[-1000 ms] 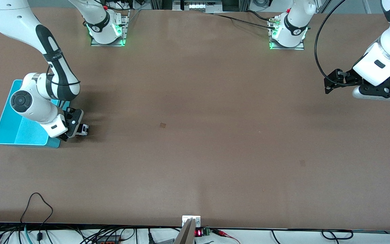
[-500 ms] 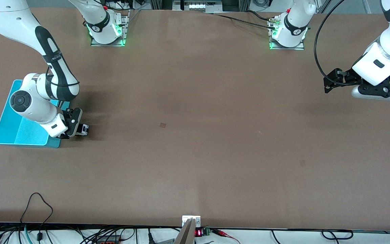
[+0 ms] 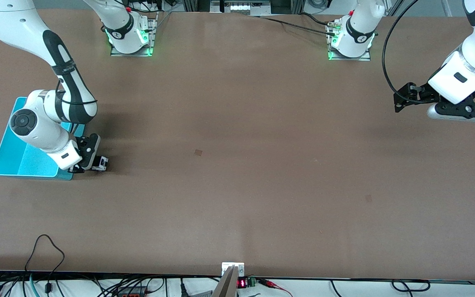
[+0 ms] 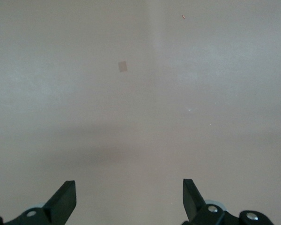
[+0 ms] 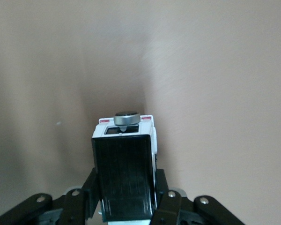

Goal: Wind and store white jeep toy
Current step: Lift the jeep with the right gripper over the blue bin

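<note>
Across nearly the whole front frame spreads the brown counter [image 3: 237, 165], bare over its middle apart from a small darker square patch [image 3: 198, 152] near the centre and a fainter mark [image 3: 368, 198] lower toward the frame's right. At the middle left edge of the frame sits the cyan bin [image 3: 15, 161], a flat open tray partly covered by the right arm's elbow and forearm, which cross above its upper corner. Just beside the bin's lower corner, a little above the counter, is the right claw [image 3: 91, 164], closed on the white jeep toy [image 3: 102, 163]; the arm's wrist hides most of the toy from the front camera, so only its white end pokes out toward the frame's centre. The toy is outside the bin, close to its edge.

The right wrist view fills in what the front one cannot: the white jeep toy [image 5: 125, 164] sits between the two black fingers [image 5: 166, 199], its black roof panel facing the camera and a round grey knob [image 5: 127, 117] standing at its end, with bare counter around it.

At the upper right of the front frame the left arm waits, its left claw [image 3: 400, 101] over bare counter. The left wrist view shows the left claw [image 4: 129, 204] spread wide with nothing between the fingers, the small square patch [image 4: 123, 66] in its upper part.
</note>
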Tool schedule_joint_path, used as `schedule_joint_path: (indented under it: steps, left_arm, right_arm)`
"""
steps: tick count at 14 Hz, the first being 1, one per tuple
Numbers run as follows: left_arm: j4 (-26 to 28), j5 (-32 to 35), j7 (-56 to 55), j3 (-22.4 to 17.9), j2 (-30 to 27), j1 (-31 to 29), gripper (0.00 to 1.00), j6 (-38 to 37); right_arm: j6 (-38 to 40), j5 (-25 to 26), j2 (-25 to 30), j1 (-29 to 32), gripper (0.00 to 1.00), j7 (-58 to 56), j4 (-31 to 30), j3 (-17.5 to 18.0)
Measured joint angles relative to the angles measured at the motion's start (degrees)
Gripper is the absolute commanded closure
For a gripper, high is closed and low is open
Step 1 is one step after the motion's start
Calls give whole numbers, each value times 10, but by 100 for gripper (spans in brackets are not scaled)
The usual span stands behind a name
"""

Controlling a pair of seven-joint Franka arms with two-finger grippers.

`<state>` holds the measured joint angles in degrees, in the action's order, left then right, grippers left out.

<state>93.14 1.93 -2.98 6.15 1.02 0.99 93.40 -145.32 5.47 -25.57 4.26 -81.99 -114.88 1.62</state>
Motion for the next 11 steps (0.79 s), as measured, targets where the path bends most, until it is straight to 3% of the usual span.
schedule_joint_path:
  steps: [5, 11]
  left_arm:
    - [-4, 0, 0, 0, 0, 0, 0, -2]
    - [-5, 0, 0, 4, 0, 0, 0, -5]
  right_arm:
    - [96, -17, 20, -4, 100, 35, 93, 11]
    - [188, -21, 78, 6, 100, 264, 111, -16]
